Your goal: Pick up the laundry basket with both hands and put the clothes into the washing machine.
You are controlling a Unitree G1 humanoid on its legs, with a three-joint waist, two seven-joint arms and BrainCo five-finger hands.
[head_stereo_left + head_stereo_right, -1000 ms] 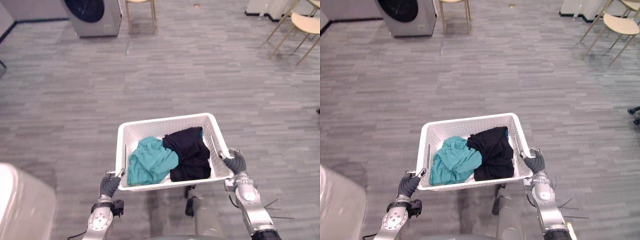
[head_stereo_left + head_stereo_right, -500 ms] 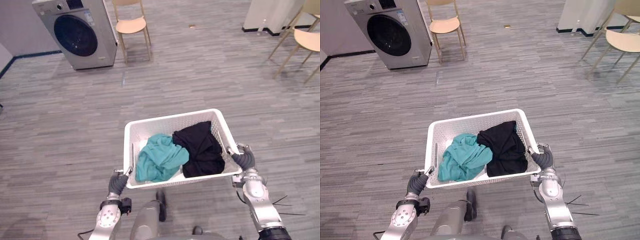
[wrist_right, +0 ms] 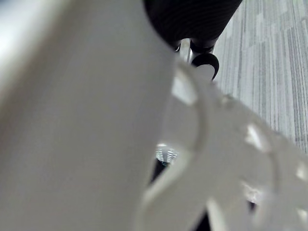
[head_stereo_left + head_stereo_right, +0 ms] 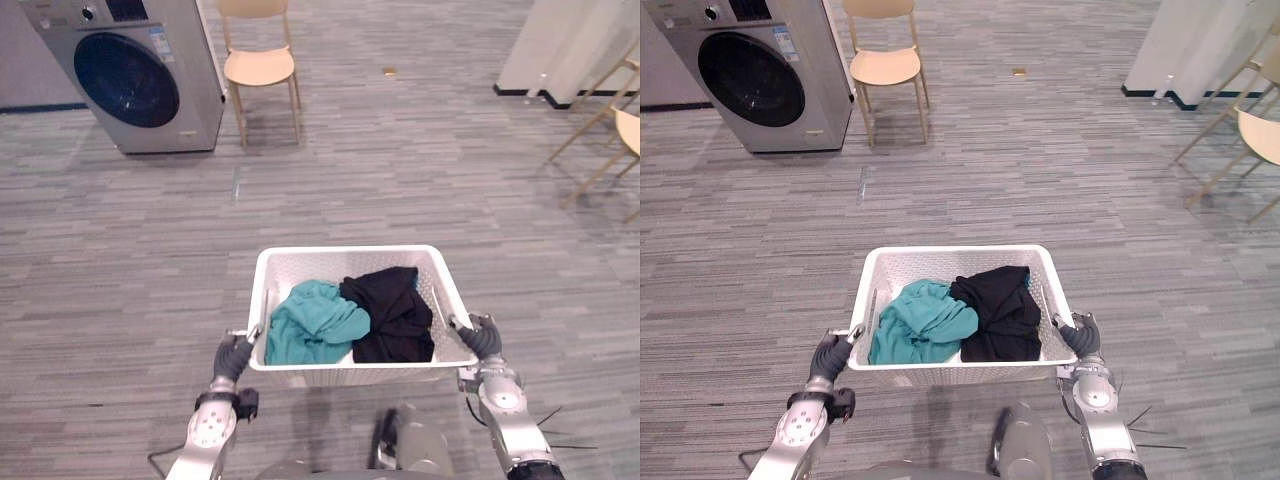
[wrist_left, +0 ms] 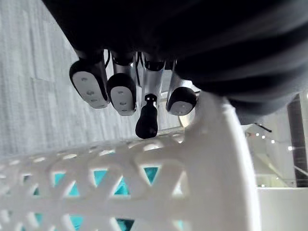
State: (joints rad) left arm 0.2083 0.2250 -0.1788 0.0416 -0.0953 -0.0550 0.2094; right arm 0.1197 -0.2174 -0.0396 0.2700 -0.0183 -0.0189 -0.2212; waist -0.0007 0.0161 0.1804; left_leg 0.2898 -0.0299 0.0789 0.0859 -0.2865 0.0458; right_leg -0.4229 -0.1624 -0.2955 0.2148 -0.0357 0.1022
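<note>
**Basket held in two hands**

The left hand [image 4: 232,357] and the right hand [image 4: 483,340] each curl their fingers round a side rim of the white laundry basket [image 4: 350,375]; a teal cloth [image 4: 310,325] and a black cloth [image 4: 390,315] lie inside; the washing machine [image 4: 130,75] stands well apart, beside a chair [image 4: 260,65].

The laundry basket [image 4: 350,268] is straight before you, clothes [image 4: 310,330] in it; the washing machine [image 4: 125,75] stands well ahead, left, a chair [image 4: 258,62] beside it.
</note>
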